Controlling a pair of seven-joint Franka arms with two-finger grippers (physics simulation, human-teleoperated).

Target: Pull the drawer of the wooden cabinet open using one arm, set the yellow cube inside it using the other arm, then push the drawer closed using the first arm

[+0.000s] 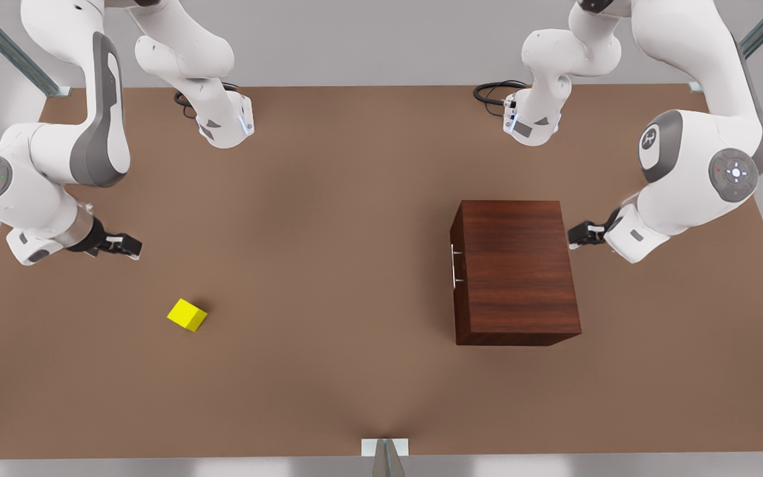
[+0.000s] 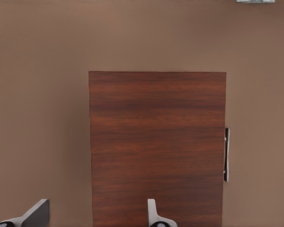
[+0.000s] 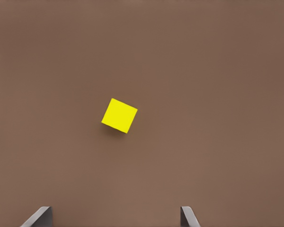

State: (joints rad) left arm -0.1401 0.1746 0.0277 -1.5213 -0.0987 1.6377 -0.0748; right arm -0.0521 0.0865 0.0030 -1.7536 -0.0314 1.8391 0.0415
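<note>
Simulated robot test cell, lab-like, not a home. Evidence: flat, uniformly brown table (image 1: 355, 199) with no clutter; plain grey walls behind; metal frame struts (image 1: 10, 53) at far corners; small metal bracket (image 1: 385, 448) at near edge. Two white Franka arms bolted at far edge, black cables (image 1: 494, 91) coiled by their bases. Sole objects: wooden cabinet (image 1: 514, 271) and yellow cube (image 1: 187, 315). Smooth, even surfaces typical of render.
</note>
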